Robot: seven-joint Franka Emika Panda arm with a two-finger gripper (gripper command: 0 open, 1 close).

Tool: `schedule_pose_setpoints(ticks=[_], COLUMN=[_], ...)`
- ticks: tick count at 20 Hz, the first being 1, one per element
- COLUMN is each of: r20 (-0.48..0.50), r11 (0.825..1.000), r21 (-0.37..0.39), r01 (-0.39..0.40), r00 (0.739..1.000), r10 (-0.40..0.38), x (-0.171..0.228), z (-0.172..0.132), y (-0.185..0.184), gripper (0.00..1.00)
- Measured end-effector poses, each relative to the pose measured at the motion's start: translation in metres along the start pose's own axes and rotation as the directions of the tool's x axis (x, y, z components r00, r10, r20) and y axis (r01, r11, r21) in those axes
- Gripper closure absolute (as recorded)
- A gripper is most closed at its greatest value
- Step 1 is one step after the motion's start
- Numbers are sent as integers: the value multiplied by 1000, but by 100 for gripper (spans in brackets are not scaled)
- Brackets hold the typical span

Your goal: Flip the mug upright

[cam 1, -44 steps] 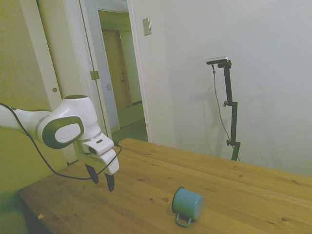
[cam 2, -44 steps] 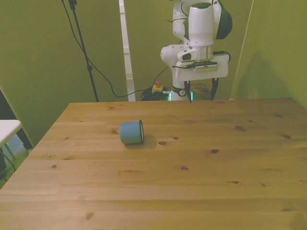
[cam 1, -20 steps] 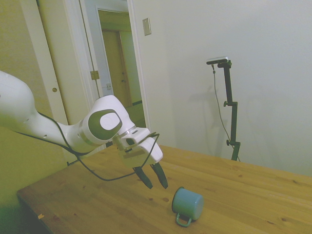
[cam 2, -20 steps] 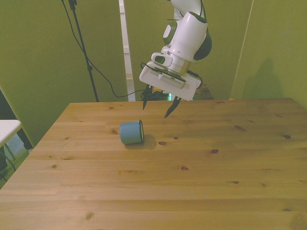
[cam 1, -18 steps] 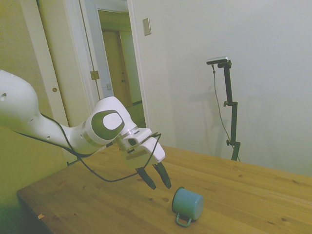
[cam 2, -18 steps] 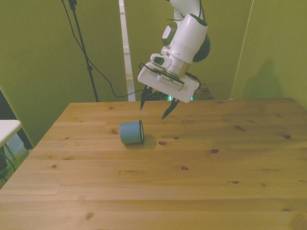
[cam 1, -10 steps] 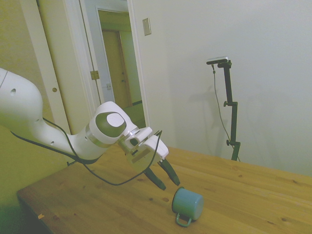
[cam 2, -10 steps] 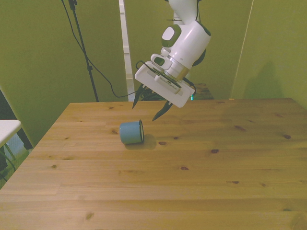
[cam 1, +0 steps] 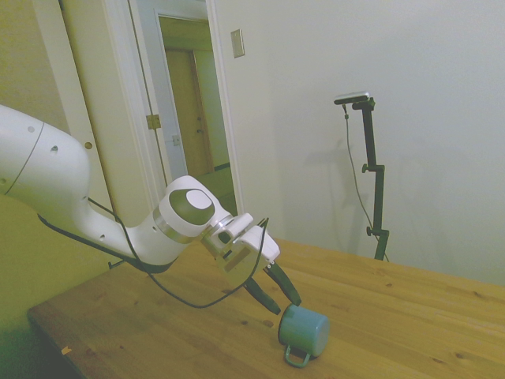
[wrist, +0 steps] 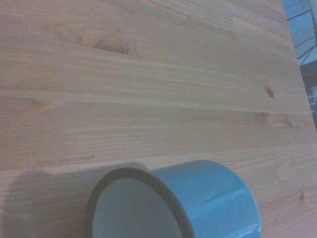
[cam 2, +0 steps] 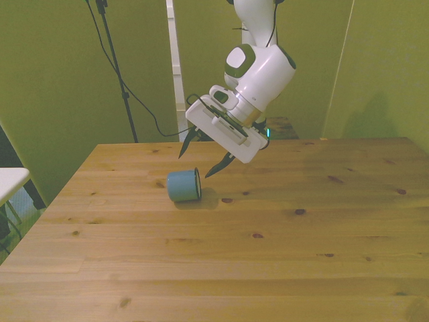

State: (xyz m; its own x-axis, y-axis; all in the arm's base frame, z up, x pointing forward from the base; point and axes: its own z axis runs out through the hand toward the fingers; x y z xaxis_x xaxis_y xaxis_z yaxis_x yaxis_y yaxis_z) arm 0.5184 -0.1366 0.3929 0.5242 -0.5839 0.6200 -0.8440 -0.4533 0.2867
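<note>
Mug [cam 2: 183,186] on side (table [cam 2: 268,255]), gripper [cam 2: 198,154] spread above

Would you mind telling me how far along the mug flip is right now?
Done: nothing yet; the mug lies on its side on the table. In hand: the gripper, jaws open, hangs tilted just above it without touching. Left: grasp the mug and stand it upright.

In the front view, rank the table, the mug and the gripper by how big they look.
1. The table, by far the largest.
2. The gripper, open and tilted above the mug.
3. The mug, lying on its side.
Gripper and mug sit at similar depth, so this order holds.
</note>
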Motion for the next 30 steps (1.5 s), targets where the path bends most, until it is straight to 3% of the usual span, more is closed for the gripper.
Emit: schedule_pose_setpoints(ticks=[11,20,21,30], r20=[-57,-64,-63,-56], r11=[996,993,993,992], r21=[-81,-112,-114,-127], r01=[-41,-30,-29,-23], r00=[998,998,998,998], r10=[36,23,22,16], x=[21,10,9,6], z=[24,41,43,52], y=[-6,-15,-16,-16], gripper=[0,0,100,100])
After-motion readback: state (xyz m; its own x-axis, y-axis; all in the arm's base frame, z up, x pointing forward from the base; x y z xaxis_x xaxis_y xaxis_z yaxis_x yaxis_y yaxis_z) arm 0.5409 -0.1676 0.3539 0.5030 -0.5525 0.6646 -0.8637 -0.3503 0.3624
